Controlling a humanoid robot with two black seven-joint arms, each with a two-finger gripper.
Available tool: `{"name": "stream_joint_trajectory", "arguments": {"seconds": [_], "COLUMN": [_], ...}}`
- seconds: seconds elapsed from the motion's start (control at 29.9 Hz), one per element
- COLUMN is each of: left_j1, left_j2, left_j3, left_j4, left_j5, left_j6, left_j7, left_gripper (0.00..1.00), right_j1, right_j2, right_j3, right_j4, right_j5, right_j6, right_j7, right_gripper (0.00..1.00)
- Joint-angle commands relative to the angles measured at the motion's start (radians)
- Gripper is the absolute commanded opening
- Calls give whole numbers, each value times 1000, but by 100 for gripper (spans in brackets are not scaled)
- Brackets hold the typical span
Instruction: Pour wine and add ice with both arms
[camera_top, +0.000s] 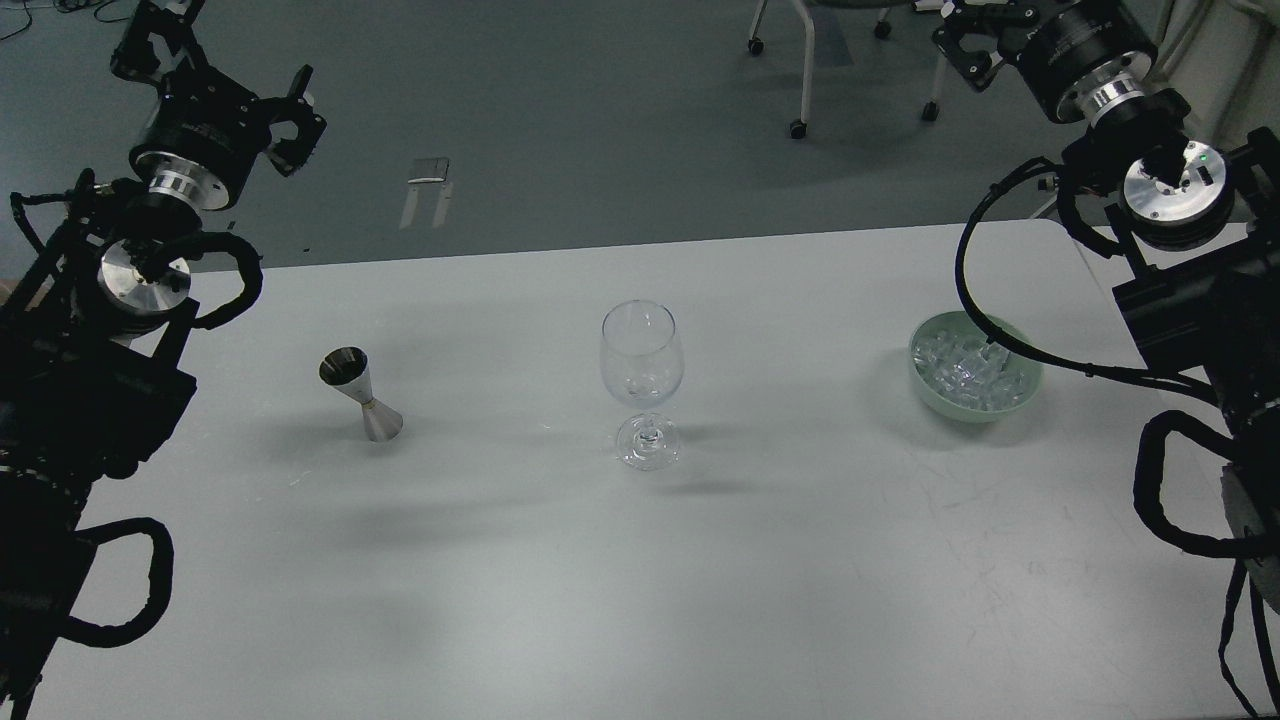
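Note:
A clear wine glass stands upright at the table's middle; I see no ice in it. A steel jigger stands to its left; any wine in it cannot be made out. The ice, several small clear cubes, fills a pale green bowl at the right. My left gripper is raised at the far left, beyond the table's back edge, fingers spread and empty. My right gripper is raised at the top right, beyond the bowl, partly cut off by the view's top edge.
The white table has its back edge about a third of the way down the view. Beyond it lie grey floor and a wheeled chair base. Black cable loops hang from both arms over the table's left and right sides.

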Motion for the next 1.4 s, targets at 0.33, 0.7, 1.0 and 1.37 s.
{"name": "stream_joint_trajectory", "arguments": {"seconds": [0.33, 0.7, 1.0, 1.37], "left_j1": [-2, 86, 334, 745], "left_j2": [-10, 140, 249, 268], "left_j3": [-6, 8, -18, -219], "left_j4": [-8, -163, -399, -807], "left_j5": [-59, -63, -65, -89], "left_j6": [-11, -89, -89, -57], "left_j7": [-80, -73, -80, -69], "left_gripper": [98, 98, 98, 98], "right_j1": [-6, -61, -101, -114], "right_j2": [-25, -72, -84, -92], "right_j3": [1, 6, 9, 9], "right_j4": [-2, 53, 79, 93], "right_j5": [-2, 1, 1, 1], "right_j6": [-2, -1, -2, -2], "right_j7": [11, 11, 11, 11], "right_gripper": [100, 100, 100, 100]}}
